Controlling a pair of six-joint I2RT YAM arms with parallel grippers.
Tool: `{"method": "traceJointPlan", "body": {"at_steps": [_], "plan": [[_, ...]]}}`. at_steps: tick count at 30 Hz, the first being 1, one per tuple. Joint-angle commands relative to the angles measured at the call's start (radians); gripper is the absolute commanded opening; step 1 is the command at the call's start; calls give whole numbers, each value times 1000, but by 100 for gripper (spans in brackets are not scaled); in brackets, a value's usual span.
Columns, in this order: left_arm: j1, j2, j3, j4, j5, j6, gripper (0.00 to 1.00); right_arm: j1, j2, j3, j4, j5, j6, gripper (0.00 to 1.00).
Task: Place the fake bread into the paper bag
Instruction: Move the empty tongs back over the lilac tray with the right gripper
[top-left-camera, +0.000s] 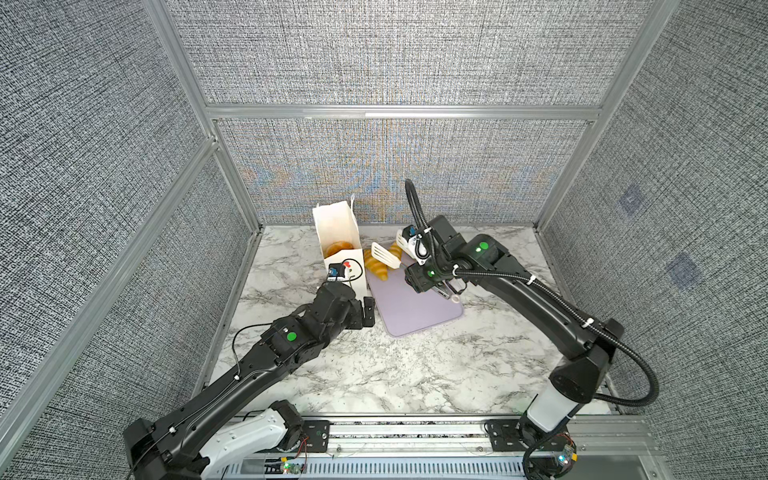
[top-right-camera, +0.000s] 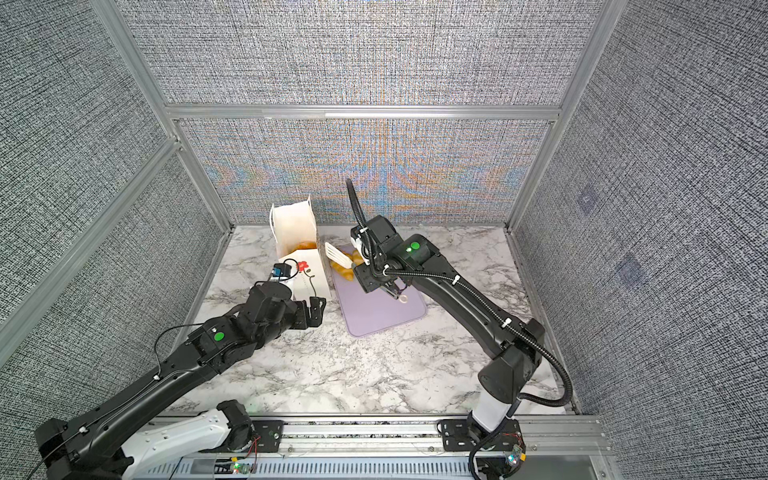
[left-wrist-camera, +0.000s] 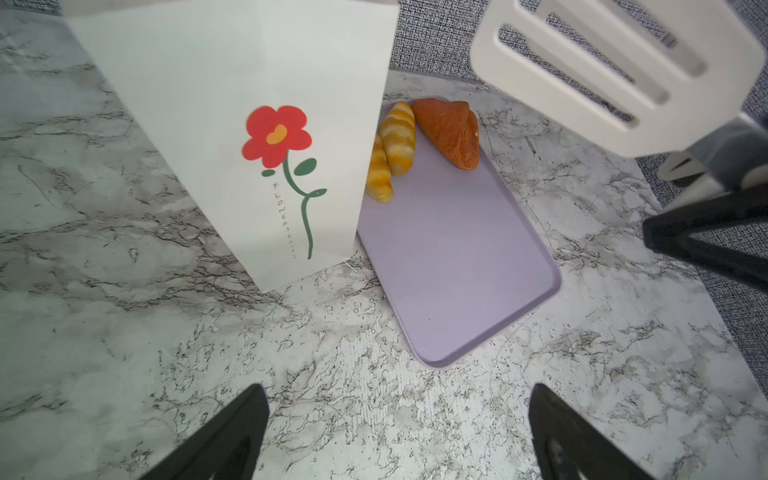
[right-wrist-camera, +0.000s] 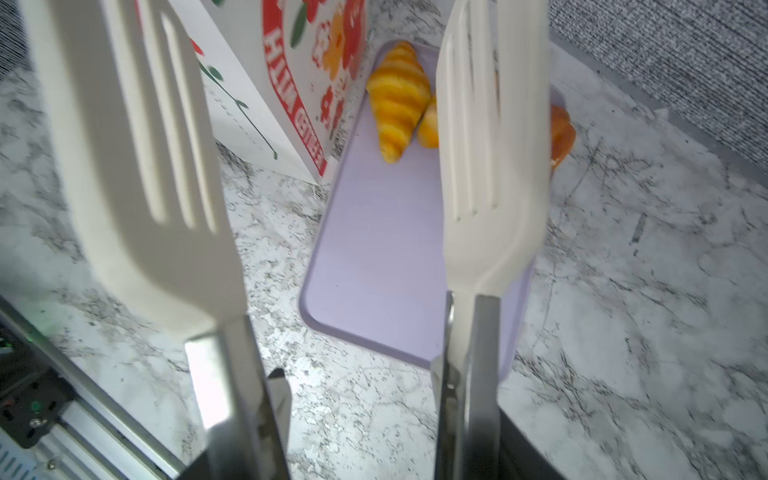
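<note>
Tall white paper bag (top-left-camera: 336, 224) w/ a red flower print stands upright, mouth open, on the grey-veined marble-look tabletop (top-left-camera: 374, 374). It sits far-left of centre, its right side just beside the left edge of the flat lilac rectangular tray (top-left-camera: 415, 309). One glossy golden bun (top-left-camera: 337, 248) lies inside the bag, seen thru the mouth in both top views.

Three more pcs of fake bread lie at the tray's far end. A yellow striped croissant (left-wrist-camera: 399, 137) and a second striped croissant (left-wrist-camera: 379, 174) touch each other right next to the bag. A darker orange-brown triangular pastry (left-wrist-camera: 451, 133) lies close against them on the right.

R gripper (top-left-camera: 438, 286) is clenched on the metal handles of the white slotted tongs (top-left-camera: 384, 255). The blades are spread apart w/ nothing between them, hovering over the tray's far end above the croissants. In the right wrist view one blade hides part of the second croissant and the brown pastry.

L gripper (left-wrist-camera: 399, 436) has its jaws spread wide and holds nothing. It is low over the tabletop on the bag's near side, near the tray's near-left corner, and the left wrist view shows it clear of both.
</note>
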Motion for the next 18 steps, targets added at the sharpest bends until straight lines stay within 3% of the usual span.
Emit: {"method": "traceJointPlan", "body": {"at_steps": [1, 10, 18], "plan": [[-24, 21, -16, 43, 4, -35, 99, -42, -25, -84, 36, 76, -14, 62], [-78, 73, -80, 124, 13, -105, 99, -194, 71, -240, 14, 228, -85, 60], [-115, 151, -99, 162, 30, -155, 99, -227, 224, -179, 46, 300, -112, 55]]}}
